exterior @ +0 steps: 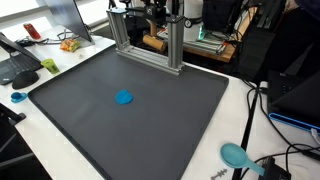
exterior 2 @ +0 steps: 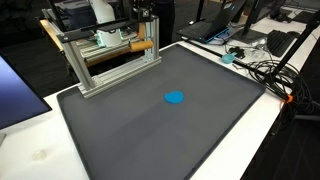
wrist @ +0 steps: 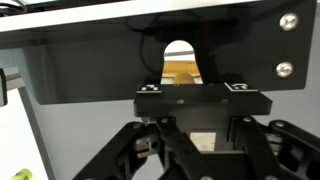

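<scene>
My gripper fills the bottom of the wrist view with its black linkages, and its fingertips are in the picture. It is close to a black plate with an arched hole, through which something wooden shows. A black block with two marker tags sits just above the linkages. In both exterior views the arm is at the back, behind a metal frame, and a wooden bar hangs from the gripper. A small blue disc lies alone on the dark grey mat, far from the gripper.
The mat lies on a white table. A teal scoop-like thing and cables lie beside the mat. A small teal item, a laptop and desk clutter stand at another side.
</scene>
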You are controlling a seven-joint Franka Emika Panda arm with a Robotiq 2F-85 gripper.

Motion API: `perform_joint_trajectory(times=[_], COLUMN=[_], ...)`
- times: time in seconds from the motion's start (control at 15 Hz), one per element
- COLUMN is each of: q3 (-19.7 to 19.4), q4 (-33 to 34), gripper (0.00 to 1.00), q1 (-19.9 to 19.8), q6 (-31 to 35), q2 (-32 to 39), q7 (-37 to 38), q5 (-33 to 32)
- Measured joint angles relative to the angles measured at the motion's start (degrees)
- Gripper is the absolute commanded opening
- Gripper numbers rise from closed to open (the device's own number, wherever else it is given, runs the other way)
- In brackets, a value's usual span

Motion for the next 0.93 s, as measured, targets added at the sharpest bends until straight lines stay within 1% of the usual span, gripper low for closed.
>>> perform_joint_trajectory(times=[0.4, 0.93], q3=[-0.36, -1.45], q4=[-1.51, -7.11], gripper=[0.22, 0.22], q1=[0.0, -0.05], q6=[-0.08, 0.88], q2=[-1.62, -7.85], q7=[-1.94, -6.21], q5=[0.99, 1.08])
